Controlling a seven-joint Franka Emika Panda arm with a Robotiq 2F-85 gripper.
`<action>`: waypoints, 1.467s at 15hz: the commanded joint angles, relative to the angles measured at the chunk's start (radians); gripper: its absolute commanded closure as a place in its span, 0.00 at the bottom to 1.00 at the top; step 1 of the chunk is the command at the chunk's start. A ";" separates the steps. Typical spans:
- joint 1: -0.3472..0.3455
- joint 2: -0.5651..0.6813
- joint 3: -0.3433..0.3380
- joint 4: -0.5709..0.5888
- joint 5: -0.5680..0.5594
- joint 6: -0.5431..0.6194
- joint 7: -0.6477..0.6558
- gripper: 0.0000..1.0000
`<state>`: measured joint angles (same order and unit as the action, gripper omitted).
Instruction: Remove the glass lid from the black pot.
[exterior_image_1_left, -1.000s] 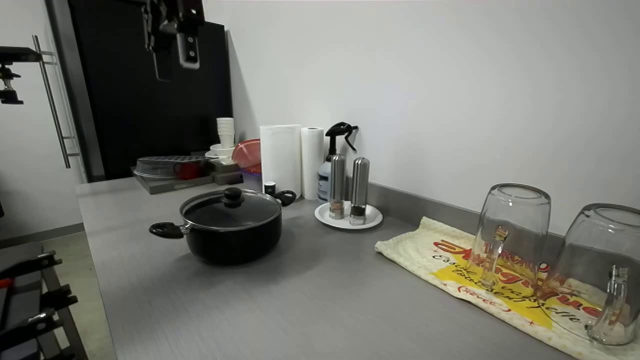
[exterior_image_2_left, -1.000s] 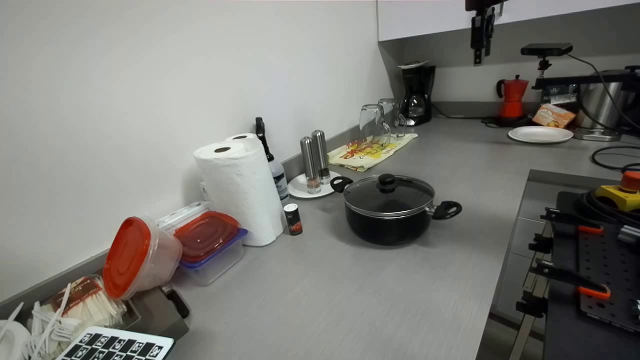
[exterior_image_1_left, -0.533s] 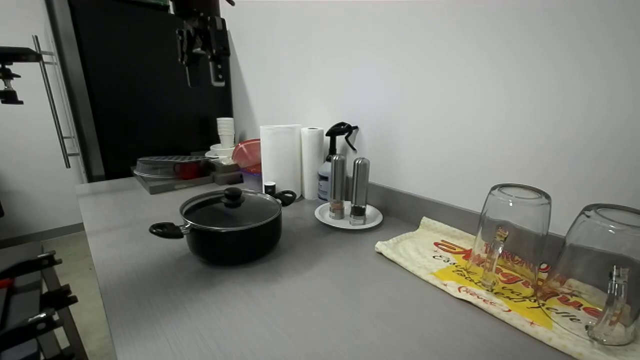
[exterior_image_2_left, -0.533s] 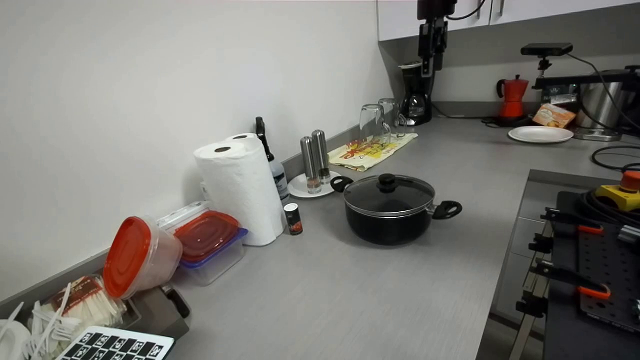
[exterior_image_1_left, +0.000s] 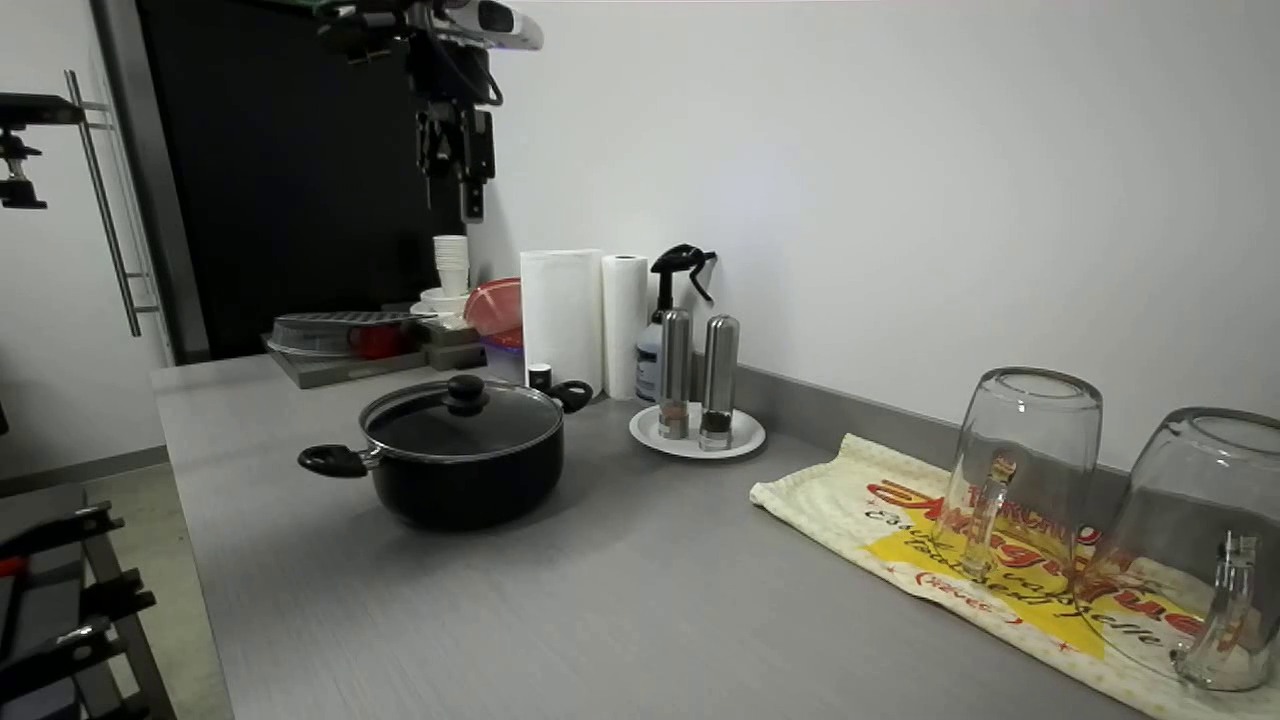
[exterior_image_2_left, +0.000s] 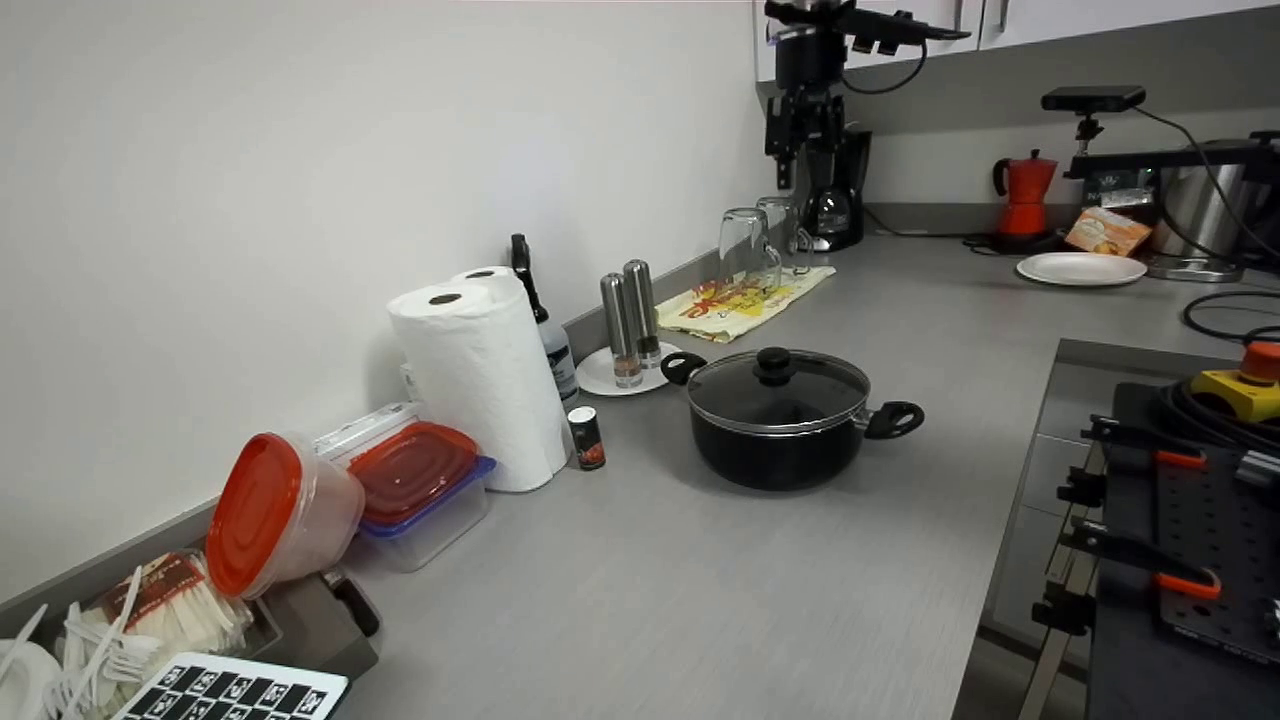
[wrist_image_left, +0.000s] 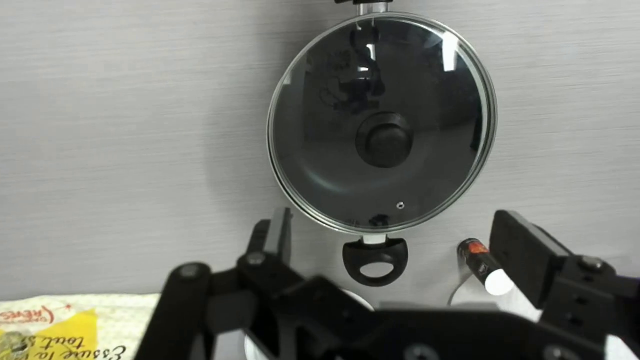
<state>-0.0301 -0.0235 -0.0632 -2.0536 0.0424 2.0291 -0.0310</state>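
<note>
Glass lid: seated on the black pot, its metal rim following the pot's edge; location, below the fingers and well apart from them, as both exterior views show; gripper: fingers pointing down, spread wide at full span, nothing in their hold.

In the wrist view the lid shows mostly beyond the fingertips, sideways between the two fingers; the black knob stands at the centre of the glass, likewise beyond the tips; a small vent sits in the glass on the side nearer the fingers; one side handle shows in the gap between the fingers.

A small black container with a white cap shows just inside the finger at the right of the wrist view; a printed cloth shows outside the finger at the left; on that cloth, in both exterior views, stand two upturned glass mugs, lower in the picture than the fingertips; two steel grinders stand upright on a white plate, also lower in the picture than the fingertips; paper towel rolls and a spray bottle stand near that plate; in an exterior view a red coffee pot stands to the right of the fingers, well apart from them; the grey countertop, beneath the fingers, carries all of these items.
</note>
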 joint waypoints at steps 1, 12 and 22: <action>0.004 0.072 0.019 0.027 0.041 0.006 0.055 0.00; 0.032 0.169 0.059 0.013 0.050 0.148 0.198 0.00; 0.054 0.257 0.046 -0.028 -0.021 0.197 0.289 0.00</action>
<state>0.0086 0.2135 -0.0061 -2.0699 0.0669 2.2019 0.2085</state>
